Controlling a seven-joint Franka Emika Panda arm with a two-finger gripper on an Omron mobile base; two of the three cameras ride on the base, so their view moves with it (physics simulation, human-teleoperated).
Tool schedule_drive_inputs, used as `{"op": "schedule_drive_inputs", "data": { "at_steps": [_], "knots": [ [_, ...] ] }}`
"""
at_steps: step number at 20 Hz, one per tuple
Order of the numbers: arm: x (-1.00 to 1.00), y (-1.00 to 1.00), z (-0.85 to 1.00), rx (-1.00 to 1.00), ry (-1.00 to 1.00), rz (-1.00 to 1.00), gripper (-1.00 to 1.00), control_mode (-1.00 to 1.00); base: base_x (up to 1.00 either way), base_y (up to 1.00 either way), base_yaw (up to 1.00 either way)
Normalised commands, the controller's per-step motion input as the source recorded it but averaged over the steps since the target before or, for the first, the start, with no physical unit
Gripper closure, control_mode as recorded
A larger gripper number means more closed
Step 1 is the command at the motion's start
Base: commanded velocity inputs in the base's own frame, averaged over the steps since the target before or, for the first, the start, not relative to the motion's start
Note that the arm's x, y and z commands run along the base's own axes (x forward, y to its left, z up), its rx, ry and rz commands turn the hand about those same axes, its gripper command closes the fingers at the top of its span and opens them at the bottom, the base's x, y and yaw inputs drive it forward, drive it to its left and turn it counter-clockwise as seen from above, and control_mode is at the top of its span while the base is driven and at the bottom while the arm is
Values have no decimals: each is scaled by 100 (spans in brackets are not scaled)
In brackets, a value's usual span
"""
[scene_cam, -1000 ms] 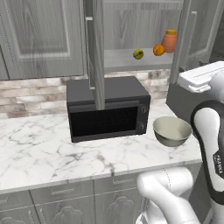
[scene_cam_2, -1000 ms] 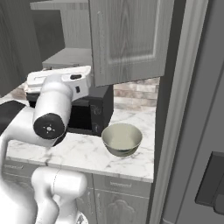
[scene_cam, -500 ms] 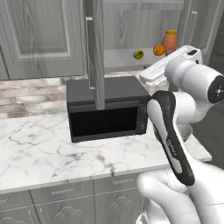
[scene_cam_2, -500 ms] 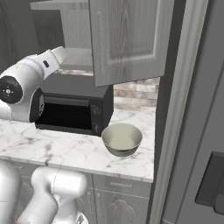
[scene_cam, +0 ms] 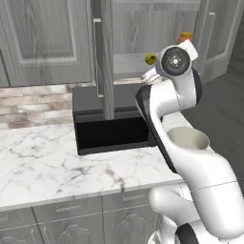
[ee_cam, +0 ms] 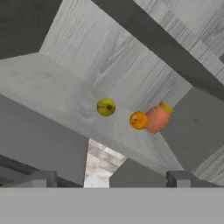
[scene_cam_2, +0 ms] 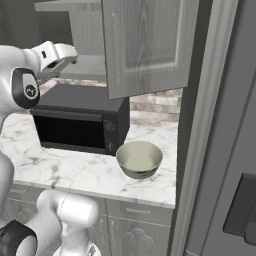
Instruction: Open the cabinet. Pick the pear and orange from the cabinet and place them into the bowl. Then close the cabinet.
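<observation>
- Cabinet (scene_cam: 143, 33): I log a grey wood-grain wall unit with both panelled doors swung open; one door (scene_cam: 107, 52) stands edge-on over the microwave with a slim vertical handle, and the grey inner shelf (ee_cam: 57, 94) is exposed.
- Microwave (scene_cam_2: 82, 120): black box on the marble counter (scene_cam: 43, 162), directly under the cabinet.
- Bowl (scene_cam_2: 139, 158): round, deep, cream inside and greyish outside; I see it on the counter just right of the microwave, nothing in it.
- Jar (ee_cam: 157, 117): terracotta with an orange lid, on the shelf, touching or just beside the orange.
- Pear (ee_cam: 106, 107): small, roundish, yellow-green with a dark spot; it sits on the shelf, left of the orange in the hand view.
- Orange (ee_cam: 138, 120): small bright ball on the shelf, near the pear but apart from it.
- Claw (ee_cam: 109, 180): I read the fingers as spread wide with nothing between them, raised at shelf level and short of the fruit.
</observation>
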Motion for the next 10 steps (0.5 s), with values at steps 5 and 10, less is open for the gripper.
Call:
{"op": "schedule_drive_inputs", "data": {
  "at_steps": [5, 10],
  "knots": [
    [5, -41, -28, -7, 6, -5, -100, -100, 0, 0, 0],
    [14, -7, -18, -6, 2, 1, -100, -100, 0, 0, 0]
  ]
}}
